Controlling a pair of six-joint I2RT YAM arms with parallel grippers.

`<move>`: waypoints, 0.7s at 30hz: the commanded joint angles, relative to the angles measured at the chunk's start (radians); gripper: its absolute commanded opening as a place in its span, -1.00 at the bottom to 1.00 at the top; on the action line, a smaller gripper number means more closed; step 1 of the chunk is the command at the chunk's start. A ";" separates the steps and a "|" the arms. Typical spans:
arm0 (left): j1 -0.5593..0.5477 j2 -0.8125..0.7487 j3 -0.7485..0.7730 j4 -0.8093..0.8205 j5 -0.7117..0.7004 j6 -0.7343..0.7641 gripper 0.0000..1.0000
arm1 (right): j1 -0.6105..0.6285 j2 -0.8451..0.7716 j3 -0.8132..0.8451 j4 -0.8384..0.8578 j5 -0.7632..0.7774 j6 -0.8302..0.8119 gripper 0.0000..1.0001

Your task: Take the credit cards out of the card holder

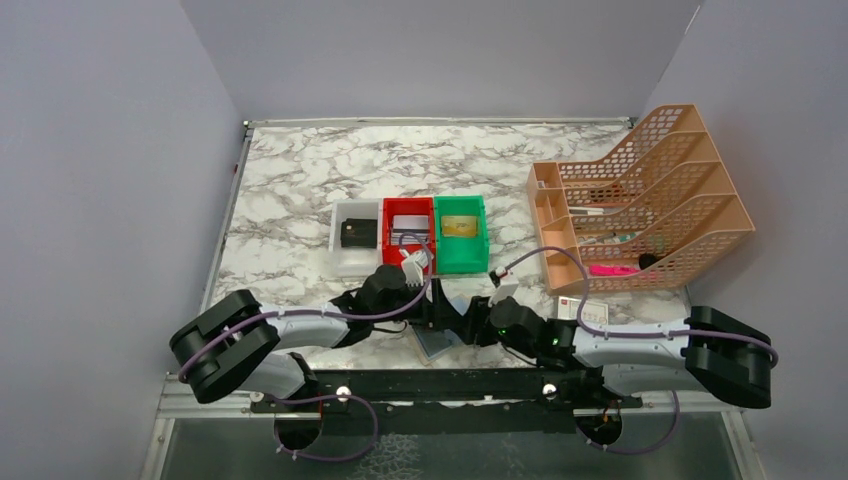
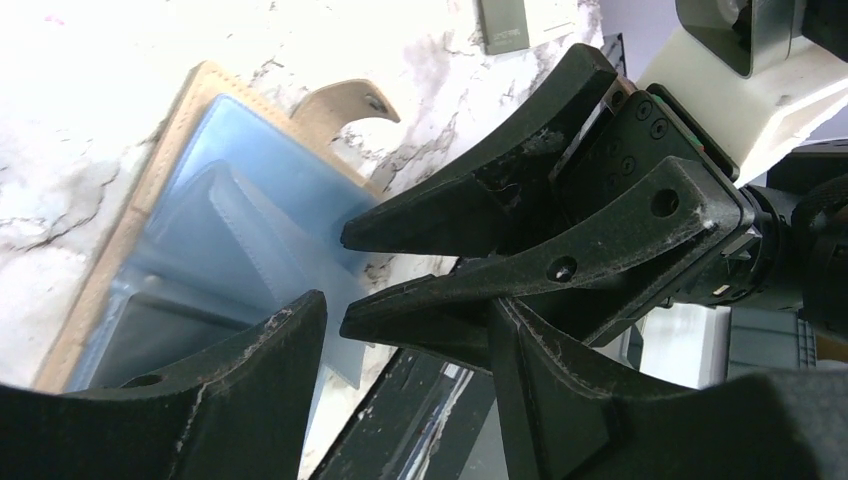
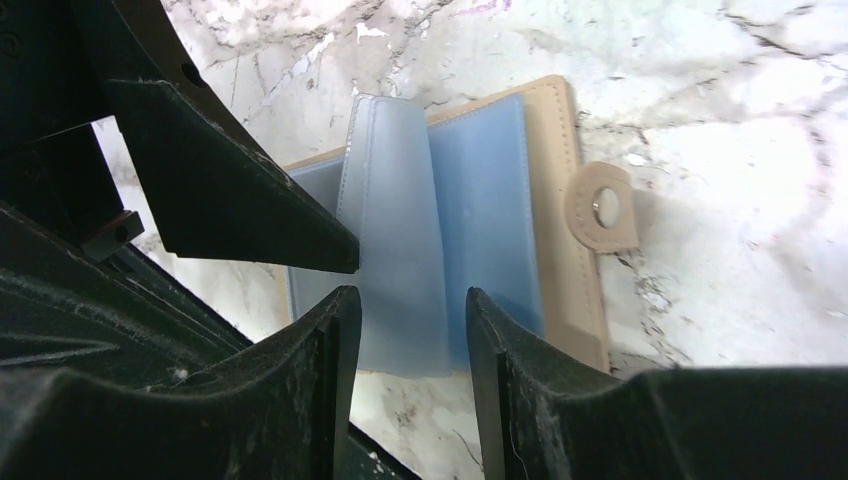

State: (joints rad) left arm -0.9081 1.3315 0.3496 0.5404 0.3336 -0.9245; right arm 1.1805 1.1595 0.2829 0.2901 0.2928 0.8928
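Tan stitched folding card holder [image 3: 560, 190] lies open and flat at the table's near edge, between the arms and right under both grippers. Right gripper [image 3: 407, 305]: jaws apart, straddling an upright bluish clear sleeve [image 3: 395, 200], not clamped. Left gripper [image 2: 405, 315]: jaws spread, nothing held, one tip at the same sleeve. White-grey marbled tabletop [image 1: 290, 180], plain grey walls [image 1: 430, 50]. Right wrist view: round snap tab [image 3: 603, 208] points picture-right, long axis up-down.

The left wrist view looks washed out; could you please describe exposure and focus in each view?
Left wrist view: table blown white at upper left, fingers nearly black. Right wrist view: card holder sharp, evenly lit. Top view: soft, even light.
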 commanded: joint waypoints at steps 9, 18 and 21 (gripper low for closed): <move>-0.011 0.125 0.086 0.062 -0.044 0.008 0.25 | 0.017 -0.272 -0.062 -0.202 0.131 0.131 -0.03; -0.013 0.228 0.161 0.072 -0.031 0.033 0.28 | 0.018 -0.437 -0.097 -0.322 0.194 0.191 -0.06; -0.013 0.263 0.194 0.082 -0.009 0.033 0.30 | 0.017 -0.471 -0.098 -0.362 0.233 0.207 -0.07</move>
State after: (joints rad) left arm -0.9226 1.5539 0.4961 0.6018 0.3328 -0.9157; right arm 1.1885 0.7322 0.1890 -0.0139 0.4568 1.0531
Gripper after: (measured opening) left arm 0.643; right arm 0.470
